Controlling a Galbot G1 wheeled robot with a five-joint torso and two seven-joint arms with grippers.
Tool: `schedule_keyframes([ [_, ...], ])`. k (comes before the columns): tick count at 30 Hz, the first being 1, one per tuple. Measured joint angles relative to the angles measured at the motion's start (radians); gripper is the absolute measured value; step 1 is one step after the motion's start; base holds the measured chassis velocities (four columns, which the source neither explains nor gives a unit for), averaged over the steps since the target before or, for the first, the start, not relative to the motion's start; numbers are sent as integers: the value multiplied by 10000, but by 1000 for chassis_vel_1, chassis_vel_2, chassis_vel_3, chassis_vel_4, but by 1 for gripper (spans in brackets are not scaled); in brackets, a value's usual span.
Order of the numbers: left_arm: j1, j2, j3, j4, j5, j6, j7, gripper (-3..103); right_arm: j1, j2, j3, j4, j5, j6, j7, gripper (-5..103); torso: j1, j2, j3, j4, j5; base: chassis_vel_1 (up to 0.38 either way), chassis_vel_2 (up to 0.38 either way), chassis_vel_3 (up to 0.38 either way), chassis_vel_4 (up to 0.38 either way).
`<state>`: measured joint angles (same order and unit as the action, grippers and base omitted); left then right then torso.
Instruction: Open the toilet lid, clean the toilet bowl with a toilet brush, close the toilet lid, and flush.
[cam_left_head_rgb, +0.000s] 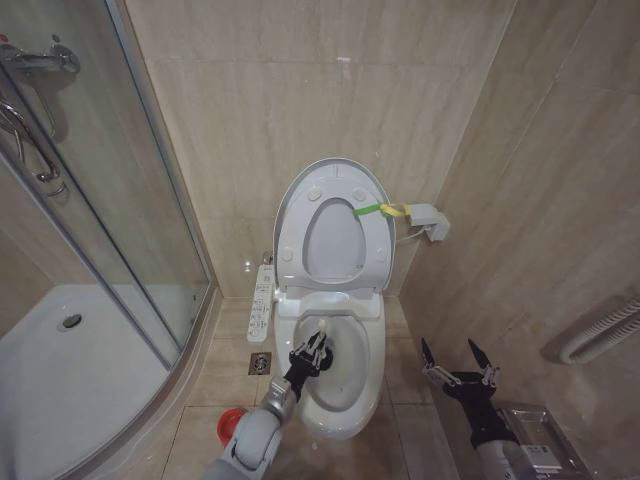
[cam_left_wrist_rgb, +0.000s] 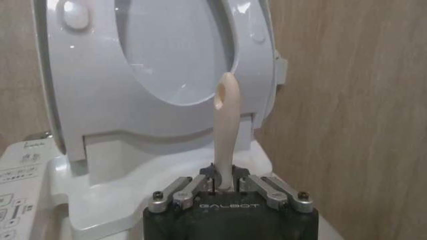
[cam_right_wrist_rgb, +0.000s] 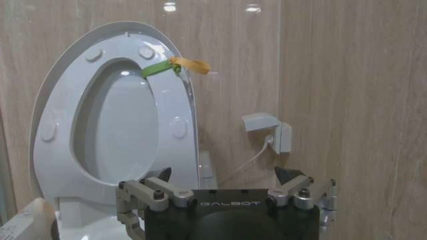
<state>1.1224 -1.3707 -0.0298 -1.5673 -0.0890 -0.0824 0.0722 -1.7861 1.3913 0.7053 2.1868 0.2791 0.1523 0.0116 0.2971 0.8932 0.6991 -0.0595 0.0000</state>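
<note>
Toilet brush (cam_left_head_rgb: 320, 333) is held by the left gripper (cam_left_head_rgb: 312, 357) at lower centre of the head view, directly over the open toilet bowl (cam_left_head_rgb: 352, 400). In the left wrist view the fingers (cam_left_wrist_rgb: 193, 187) are seen closed narrowly on the thin pale handle, which stands up from them in front of the raised seat; the long axis of the brush therefore lies across the gripper. The brush head is hidden below the gripper, so its contact with the ceramic cannot be told.

The toilet lid (cam_left_head_rgb: 338, 172) stands upright against the rear wall at centre frame, with the seat ring (cam_left_head_rgb: 372, 262) raised flat against it, and the yellow-green strap (cam_left_head_rgb: 385, 209) hangs off its right edge. The bowl rim is thus fully exposed, with open room inside the basin on all sides of the handle; the nearest edge is judged to be the bowl's left rim, beside which the control strip (cam_left_head_rgb: 262, 300) lies.

The right gripper (cam_left_head_rgb: 459, 370) is parked at lower right of the head view, well apart from the bowl, its fingers spread wide and holding nothing. The red cup holder (cam_left_head_rgb: 229, 428) rests on the floor at lower left of the bowl, near the left arm. Scrubbing is judged to be the step in hand, and the left arm is the nearer one.
</note>
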Motion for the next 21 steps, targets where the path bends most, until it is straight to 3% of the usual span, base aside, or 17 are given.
schedule_keyframes([
  [14,557,-26,235,-801,-151,387,-182,18,0,0,0,0,0,0,0,100,0,0,0,0,0,0,0,0,0],
  [21,1130,64,306,-1695,-188,915,-325,18,0,0,0,0,0,0,0,100,0,0,0,1,0,0,0,0,0],
])
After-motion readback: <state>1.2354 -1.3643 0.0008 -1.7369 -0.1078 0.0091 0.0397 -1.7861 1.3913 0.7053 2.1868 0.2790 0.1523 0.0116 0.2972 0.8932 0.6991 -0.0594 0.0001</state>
